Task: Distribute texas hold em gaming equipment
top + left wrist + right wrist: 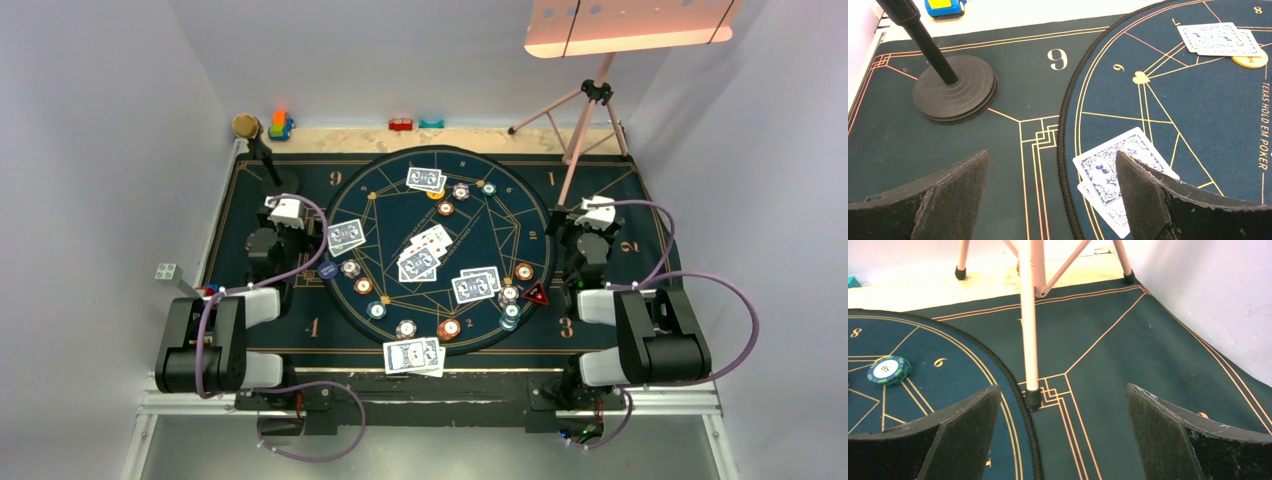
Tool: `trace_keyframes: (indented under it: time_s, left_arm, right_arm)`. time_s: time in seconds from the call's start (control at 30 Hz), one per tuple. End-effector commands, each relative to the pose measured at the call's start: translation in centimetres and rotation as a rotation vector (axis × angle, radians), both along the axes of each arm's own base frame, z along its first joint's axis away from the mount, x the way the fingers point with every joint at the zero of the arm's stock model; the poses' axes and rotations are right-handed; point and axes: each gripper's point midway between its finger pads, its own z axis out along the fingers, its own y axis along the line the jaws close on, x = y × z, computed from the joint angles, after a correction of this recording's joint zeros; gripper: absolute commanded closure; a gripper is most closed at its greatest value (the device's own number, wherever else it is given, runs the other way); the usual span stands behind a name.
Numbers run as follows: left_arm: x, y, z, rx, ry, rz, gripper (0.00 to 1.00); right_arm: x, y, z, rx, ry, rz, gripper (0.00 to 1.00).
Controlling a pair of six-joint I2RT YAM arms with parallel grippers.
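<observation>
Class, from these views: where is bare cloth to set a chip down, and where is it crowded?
Bare: the cloth between the microphone base and the round mat; also the cloth right of the tripod leg, up to the wall. Crowded: the round mat's centre and near half, thick with cards and chips.

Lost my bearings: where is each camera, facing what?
Top external: overhead behind robot, faces mat; shows left arm, right arm.
Left wrist: on left arm, faces microphone base, card pair; shows open left end effector.
Right wrist: on right arm, faces tripod leg, chip; shows open right end effector.
Shared: top, left wrist show card pair.
</observation>
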Motion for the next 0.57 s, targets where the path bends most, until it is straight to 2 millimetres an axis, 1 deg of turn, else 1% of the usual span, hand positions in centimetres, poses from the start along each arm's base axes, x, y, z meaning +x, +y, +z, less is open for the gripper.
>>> trace_keyframes:
  time_s: [0.0, 0.53]
  left_arm:
    - [0.44, -0.33, 1.35, -0.016, -0.045, -0.02, 0.0]
    - [0.57, 0.04, 1.36, -0.013, -0.042, 0.001, 0.0]
  right_arm:
    - [1.39, 0.31, 2.0, 0.033, -0.062, 0.081, 0.02]
    - [1.19, 0.17, 2.03, 0.027, -0.063, 0.074, 0.02]
